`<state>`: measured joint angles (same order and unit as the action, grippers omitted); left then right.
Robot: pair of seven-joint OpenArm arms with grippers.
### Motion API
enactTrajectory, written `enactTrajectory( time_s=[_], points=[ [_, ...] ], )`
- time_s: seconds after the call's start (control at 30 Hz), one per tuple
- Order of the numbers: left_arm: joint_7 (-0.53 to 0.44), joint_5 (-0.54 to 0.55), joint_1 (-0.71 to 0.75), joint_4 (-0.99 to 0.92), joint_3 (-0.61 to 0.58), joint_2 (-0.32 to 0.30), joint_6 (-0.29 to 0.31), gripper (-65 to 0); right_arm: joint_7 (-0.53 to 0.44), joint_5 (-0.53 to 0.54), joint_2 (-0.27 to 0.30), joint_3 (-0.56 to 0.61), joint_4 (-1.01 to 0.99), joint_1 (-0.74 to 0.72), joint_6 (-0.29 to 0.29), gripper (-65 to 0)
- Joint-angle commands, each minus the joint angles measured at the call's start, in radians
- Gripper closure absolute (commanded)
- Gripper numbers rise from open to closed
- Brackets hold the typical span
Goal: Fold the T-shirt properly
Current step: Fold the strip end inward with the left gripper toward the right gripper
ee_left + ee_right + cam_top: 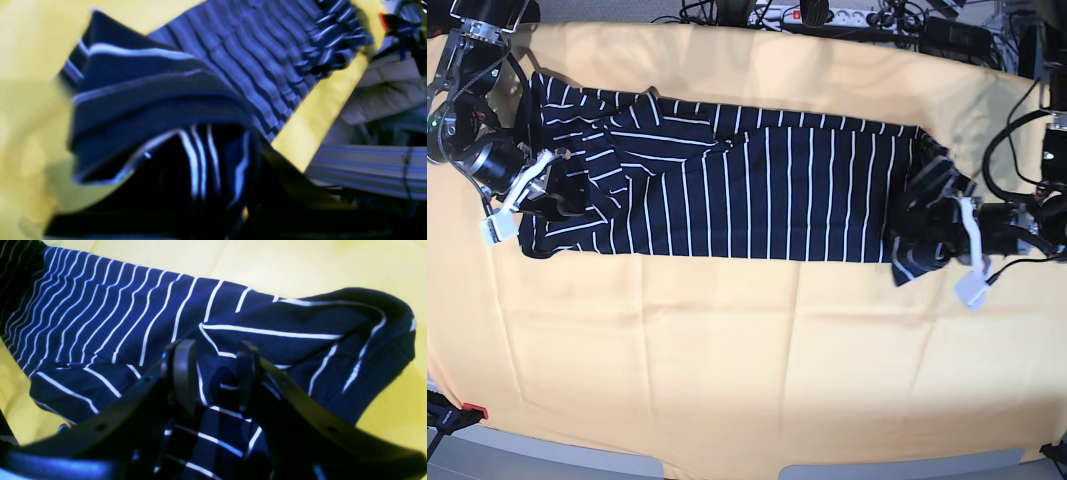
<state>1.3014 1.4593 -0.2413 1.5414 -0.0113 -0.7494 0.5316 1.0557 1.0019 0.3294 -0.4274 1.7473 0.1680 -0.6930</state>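
The T-shirt point(757, 190), dark navy with thin white stripes, lies stretched left to right across the yellow table. In the base view my right gripper point(552, 185) is at the shirt's left end. The right wrist view shows its black fingers point(183, 373) apart above the T-shirt point(100, 323), so my right gripper point(215, 373) is part open and not shut on it. At the shirt's right end my left gripper point(932, 225) is shut on lifted, rumpled fabric. In the left wrist view the T-shirt point(233, 50) curls up close to the lens and hides the fingers.
The yellow cloth covers the table point(727, 350), with bare cloth in front of the shirt down to the near edge. Cables and a power strip point(827, 15) run along the far edge. A red clamp point(472, 410) sits at the front left corner.
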Motion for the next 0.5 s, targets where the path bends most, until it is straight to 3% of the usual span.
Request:
enactTrajectory(
  time_s=[0.0, 0.2, 0.33, 0.47],
  points=[
    [-0.013, 0.024, -0.019, 0.019, 0.013, -0.002, 0.01, 0.0, -0.023, 0.019, 0.014, -0.005, 0.018, -0.013, -0.005, -22.9],
    [-0.022, 0.024, 0.029, 0.007, 0.013, 0.121, 0.087, 0.0, -0.019, 0.016, 0.014, -0.005, 0.018, -0.005, -0.005, -22.9],
    [-0.067, 0.024, 0.062, -0.039, 0.013, 0.194, 0.091, 0.0, -0.019, 0.019, 0.014, -0.005, 0.018, -0.005, -0.005, -22.9],
    [-0.095, 0.013, 0.066, -0.08, 0.013, 0.258, 0.135, 0.0, -0.019, 0.02, 0.014, -0.005, 0.018, 0.001, -0.005, -22.9]
  ],
)
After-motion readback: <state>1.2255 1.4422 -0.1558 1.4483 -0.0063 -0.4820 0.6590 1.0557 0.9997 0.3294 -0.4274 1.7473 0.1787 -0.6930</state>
